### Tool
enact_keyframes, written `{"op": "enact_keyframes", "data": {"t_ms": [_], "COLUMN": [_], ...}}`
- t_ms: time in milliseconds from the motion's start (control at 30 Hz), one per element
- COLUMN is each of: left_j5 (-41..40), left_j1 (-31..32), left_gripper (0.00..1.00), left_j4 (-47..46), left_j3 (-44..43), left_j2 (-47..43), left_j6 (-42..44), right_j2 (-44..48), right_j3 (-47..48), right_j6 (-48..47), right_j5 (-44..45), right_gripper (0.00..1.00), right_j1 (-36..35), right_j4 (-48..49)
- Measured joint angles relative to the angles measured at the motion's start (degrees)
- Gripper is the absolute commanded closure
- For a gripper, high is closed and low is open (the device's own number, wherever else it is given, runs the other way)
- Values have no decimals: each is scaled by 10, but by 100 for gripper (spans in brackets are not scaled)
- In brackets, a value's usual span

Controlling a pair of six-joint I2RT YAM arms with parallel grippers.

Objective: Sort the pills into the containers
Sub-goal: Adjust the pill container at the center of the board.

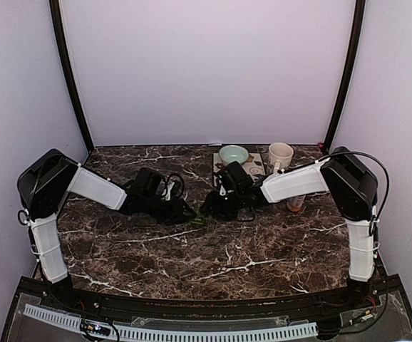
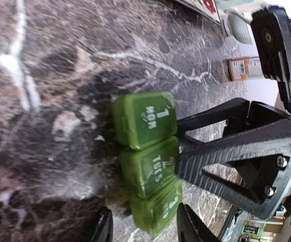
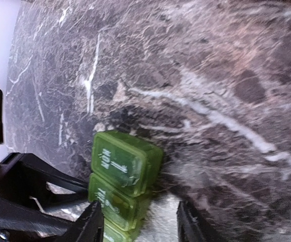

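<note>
The dark green pill box (image 1: 199, 223) lies on the marble table between both grippers. In the left wrist view the box (image 2: 145, 121) shows three shut lids marked MON, TUES and a third. My left gripper (image 2: 145, 232) is open, its fingertips (image 2: 103, 229) either side of the box's near end. My right gripper (image 3: 138, 229) is open too, and the box (image 3: 123, 164) sits by its left finger (image 3: 91, 222). In the left wrist view a ribbed right-arm finger (image 2: 221, 151) rests against the TUES side. In the top view the left gripper (image 1: 186, 211) and right gripper (image 1: 212, 208) flank the box. No pills show.
An amber white-capped bottle (image 1: 296, 203) stands under the right forearm and shows lying sideways in the left wrist view (image 2: 246, 68). A pale green bowl (image 1: 233, 154) and a cream mug (image 1: 280, 155) stand at the back, the bowl on a mat (image 1: 256, 168).
</note>
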State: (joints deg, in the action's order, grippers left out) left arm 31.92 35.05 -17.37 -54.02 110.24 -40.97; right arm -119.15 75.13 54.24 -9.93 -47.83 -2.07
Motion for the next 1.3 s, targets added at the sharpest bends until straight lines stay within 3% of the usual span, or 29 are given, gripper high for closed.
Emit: {"op": "enact_keyframes", "data": {"t_ms": [233,300,433,567,700,1000,1300], "left_j5": [-35,-49,-77,-102,-110,3,103], "left_j1": [-15,-18,-25,-36,-53,-88,-88], "left_gripper": [52,52,55,63,68,74,75], "left_j4": [28,38,59,87,103,92,87], "left_j3": [0,0,-9,-45,-105,-231,-238], "left_j2": [-33,-47,-70,-71,-57,75,137], "left_j6": [8,14,33,61,95,149,163], "right_j2": [33,48,76,82,81,18,-42], "right_j3": [0,0,0,12,29,97,120], "right_j6": [-31,-41,-61,-80,-95,-110,-111], "right_j5": [47,63,105,141,162,182,185], "right_gripper": [46,49,62,90,100,100,100], "right_j1": [0,-3,-17,-46,-74,-118,-130], "right_j4": [-39,-49,-63,-85,-102,-104,-109]}}
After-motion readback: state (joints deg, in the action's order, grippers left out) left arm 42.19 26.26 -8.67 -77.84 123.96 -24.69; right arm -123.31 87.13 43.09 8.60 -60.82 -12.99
